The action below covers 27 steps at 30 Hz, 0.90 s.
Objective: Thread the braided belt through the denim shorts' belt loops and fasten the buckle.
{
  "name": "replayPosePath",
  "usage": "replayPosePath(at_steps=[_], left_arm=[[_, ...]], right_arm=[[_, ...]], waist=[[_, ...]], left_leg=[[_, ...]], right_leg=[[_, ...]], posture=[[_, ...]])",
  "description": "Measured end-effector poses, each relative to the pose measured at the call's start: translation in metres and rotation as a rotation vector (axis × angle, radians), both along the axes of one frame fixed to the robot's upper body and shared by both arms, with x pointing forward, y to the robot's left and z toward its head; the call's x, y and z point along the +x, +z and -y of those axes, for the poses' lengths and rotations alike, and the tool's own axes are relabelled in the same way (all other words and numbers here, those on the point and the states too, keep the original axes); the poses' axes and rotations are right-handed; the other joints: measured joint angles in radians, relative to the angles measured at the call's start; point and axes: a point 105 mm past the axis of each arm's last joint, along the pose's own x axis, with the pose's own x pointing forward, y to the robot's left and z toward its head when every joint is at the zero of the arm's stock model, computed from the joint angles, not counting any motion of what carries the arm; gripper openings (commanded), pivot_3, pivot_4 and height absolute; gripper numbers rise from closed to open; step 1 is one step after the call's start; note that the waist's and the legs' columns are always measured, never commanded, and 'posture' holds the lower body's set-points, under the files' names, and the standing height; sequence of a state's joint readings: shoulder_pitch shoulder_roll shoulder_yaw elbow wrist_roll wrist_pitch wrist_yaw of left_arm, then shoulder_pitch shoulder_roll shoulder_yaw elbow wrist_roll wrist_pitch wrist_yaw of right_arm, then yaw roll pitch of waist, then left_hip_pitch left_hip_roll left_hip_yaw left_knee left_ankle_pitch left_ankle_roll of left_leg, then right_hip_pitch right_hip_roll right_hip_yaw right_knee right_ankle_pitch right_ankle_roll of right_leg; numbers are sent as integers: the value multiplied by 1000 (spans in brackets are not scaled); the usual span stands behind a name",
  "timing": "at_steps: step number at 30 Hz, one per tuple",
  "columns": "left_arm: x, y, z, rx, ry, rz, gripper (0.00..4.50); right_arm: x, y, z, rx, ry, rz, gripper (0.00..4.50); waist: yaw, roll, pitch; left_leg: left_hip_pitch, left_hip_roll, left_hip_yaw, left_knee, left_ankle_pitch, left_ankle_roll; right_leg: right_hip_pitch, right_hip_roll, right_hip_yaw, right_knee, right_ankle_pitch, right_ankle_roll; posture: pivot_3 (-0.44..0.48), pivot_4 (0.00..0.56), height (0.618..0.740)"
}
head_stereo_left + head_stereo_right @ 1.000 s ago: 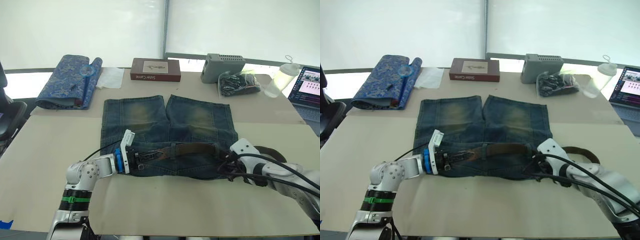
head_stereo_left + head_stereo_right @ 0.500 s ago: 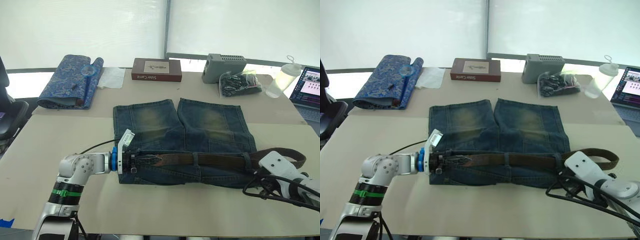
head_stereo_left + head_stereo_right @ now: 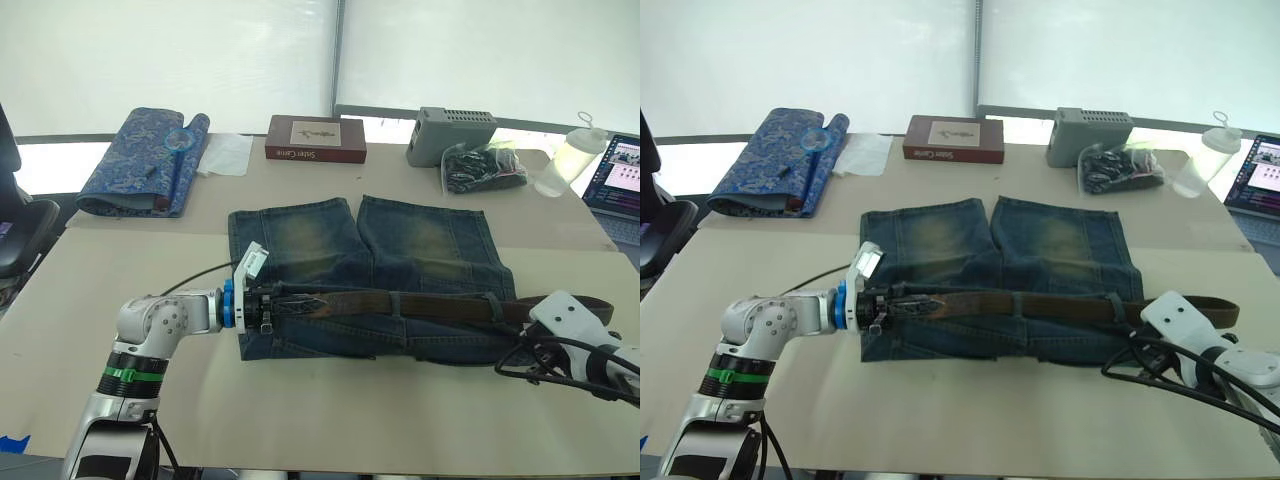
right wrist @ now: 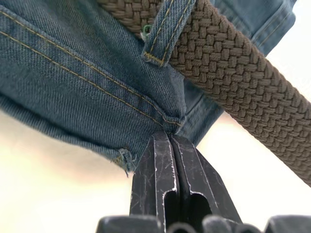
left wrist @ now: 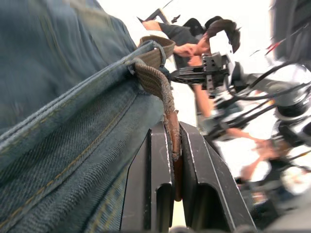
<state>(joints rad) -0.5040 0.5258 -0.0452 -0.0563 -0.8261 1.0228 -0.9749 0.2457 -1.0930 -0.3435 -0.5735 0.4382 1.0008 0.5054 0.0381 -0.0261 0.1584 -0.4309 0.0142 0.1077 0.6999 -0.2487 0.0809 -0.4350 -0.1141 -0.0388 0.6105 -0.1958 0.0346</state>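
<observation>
The denim shorts (image 3: 400, 245) lie flat on the table, waistband toward me. The braided belt (image 3: 440, 306) runs straight along the waistband under the belt loops (image 4: 167, 26), and its tail curls past the shorts' right edge (image 3: 590, 305). My left gripper (image 3: 268, 305) is at the waistband's left end. It is shut on the belt's end (image 5: 170, 111), where a pale glint that may be the buckle (image 3: 296, 298) shows. My right gripper (image 4: 169, 136) is shut on the waistband's right corner (image 4: 165, 124), just below the belt.
Along the far edge of the table are a blue patterned fabric roll (image 3: 140, 160), a white cloth (image 3: 225, 155), a brown book (image 3: 315, 138), a grey box (image 3: 455, 123), a bag of dark items (image 3: 485, 165), a bottle (image 3: 565, 160) and a laptop (image 3: 620, 185). A person (image 5: 194, 43) shows beyond the shorts.
My right gripper has drawn the waistband's right end to the right, so the bunched shorts and belt now lie stretched straight. The left gripper has kept hold of the belt end.
</observation>
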Motion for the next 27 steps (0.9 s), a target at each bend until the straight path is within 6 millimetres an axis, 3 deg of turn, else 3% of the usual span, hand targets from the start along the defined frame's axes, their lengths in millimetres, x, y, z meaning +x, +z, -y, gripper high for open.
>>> replayPosePath(at_steps=[5,10,16,22,27], left_arm=[[-6,-16,16,122,3,196,0],[-9,-17,26,172,-18,385,0],[-9,-20,31,206,-31,473,0],[-7,-20,34,201,-11,471,0],[-1,-7,15,77,67,229,0]], right_arm=[[-2,-4,-10,104,-23,-11,20],[-5,-4,-24,174,6,-14,20],[-4,2,-43,238,65,4,20],[-6,2,-51,271,84,-4,20],[-5,-3,-32,225,4,-14,20]], waist=[[0,0,0],[0,0,0],[-1,0,0],[-1,0,0],[-5,0,0]], left_leg=[[0,0,0,0,0,0],[1,0,0,0,0,0],[0,0,0,0,0,0],[0,0,0,1,0,0],[1,0,0,1,0,0]], right_leg=[[0,0,1,0,0,-1],[0,0,0,0,1,-1],[0,0,0,0,1,-1],[0,0,0,0,1,0],[0,1,0,2,4,7]], posture=[[0,150,740],[0,150,740],[0,150,740],[0,150,740],[0,150,740]])
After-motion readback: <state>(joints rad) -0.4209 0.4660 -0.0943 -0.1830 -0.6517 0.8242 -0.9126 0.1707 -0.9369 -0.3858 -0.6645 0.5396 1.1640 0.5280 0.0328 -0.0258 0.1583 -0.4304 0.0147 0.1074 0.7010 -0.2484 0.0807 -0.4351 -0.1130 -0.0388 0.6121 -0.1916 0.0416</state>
